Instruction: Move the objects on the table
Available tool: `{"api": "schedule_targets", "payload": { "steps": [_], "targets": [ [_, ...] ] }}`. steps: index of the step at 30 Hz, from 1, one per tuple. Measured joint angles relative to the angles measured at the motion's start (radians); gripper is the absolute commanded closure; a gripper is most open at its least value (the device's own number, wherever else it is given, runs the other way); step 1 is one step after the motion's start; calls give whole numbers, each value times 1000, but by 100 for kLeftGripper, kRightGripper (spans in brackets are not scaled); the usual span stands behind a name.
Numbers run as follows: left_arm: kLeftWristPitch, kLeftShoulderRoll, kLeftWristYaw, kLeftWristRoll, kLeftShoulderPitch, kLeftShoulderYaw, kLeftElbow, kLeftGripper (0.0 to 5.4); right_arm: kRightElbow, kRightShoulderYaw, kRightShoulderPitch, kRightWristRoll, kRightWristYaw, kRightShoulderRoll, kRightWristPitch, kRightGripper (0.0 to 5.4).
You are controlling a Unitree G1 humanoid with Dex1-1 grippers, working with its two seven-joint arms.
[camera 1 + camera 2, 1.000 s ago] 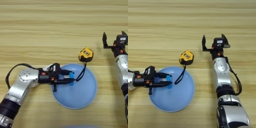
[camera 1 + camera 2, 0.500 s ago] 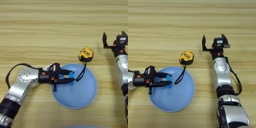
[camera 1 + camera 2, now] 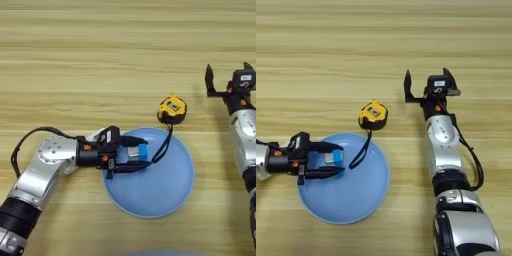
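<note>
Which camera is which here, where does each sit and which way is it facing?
Left eye view: head-mounted, looking down on the table; whole left arm, left gripper around the blue bar over the plate; right gripper at the right edge.
Right eye view: same head, aimed down, reaching further right; full right arm, only the left forearm's end.
Both share plate, tape measure, both grippers.
</note>
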Motion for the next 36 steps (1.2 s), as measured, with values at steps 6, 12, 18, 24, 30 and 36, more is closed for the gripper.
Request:
{"api": "schedule_targets", "payload": {
  "steps": [6,12,18,24,30,36],
  "targets": [
    [0,0,1,-5,2,4,-5,191,0,0,0,0,0,0,0,0],
    [1,-17,25,-57,7,66,-50,140,0,0,0,0,0,0,0,0],
    [29,-59,65,-168,6,145,-111,82,0,-1,0,0,1,0,0,0],
    [51,-110,154,-240,-8,225,-146,39,1,-2,0,0,1,0,0,0],
    [11,-171,332,-207,-63,307,-103,3,4,-3,0,0,2,-1,0,0],
    [-138,-205,571,-75,-141,401,101,3,6,-4,0,0,3,-1,-1,0]
  ]
}}
